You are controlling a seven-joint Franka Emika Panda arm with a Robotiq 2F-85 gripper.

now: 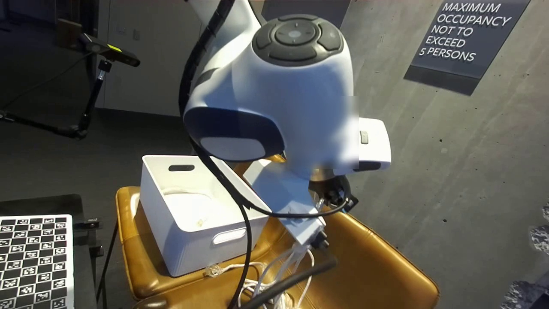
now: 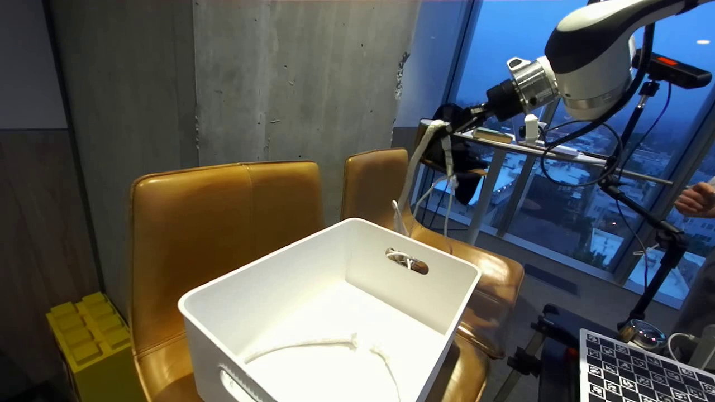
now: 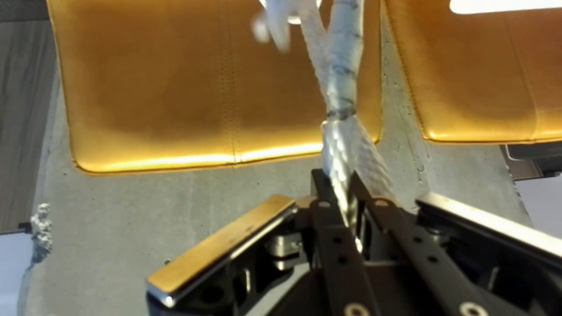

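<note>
Strand (image 3: 344, 66) of pale sleeving pinched over the right-hand chair (image 2: 371, 187)

Translucent and whitish, the strand shows a coarse, glinting mesh at the grip and smoother wrapping with dark creases farther along. The gripper (image 3: 338, 184) is closed down to a narrow gap, and the strand fills it, squeezed between the black fingertips (image 3: 322, 188). Both chairs are smooth tan leather with rounded corners and stitched seams. On the left-hand chair (image 2: 223, 206) sits a white bin (image 2: 435, 296), a rectangular tub with a thin rim and slotted handles; a curved pale cord (image 2: 301, 343) lies on its floor. Thin white cords (image 1: 279, 285) loop in a tangle over the leather in an exterior view. Behind the chair backs rises a pitted grey concrete wall (image 2: 313, 95).

In an exterior view, the strand's lower part hangs beyond the bin's far rim (image 2: 416, 241). The fingertips are higher, to the right of most of that rim and well apart from it, with open air between.

From the grip, the strand's thicker length runs down and to the left, toward the seat of the right-hand chair, while a shorter length drops nearly plumb beside it. Its long axis is mostly upright, pointing downward; the bin hides where the thicker length ends.
</note>
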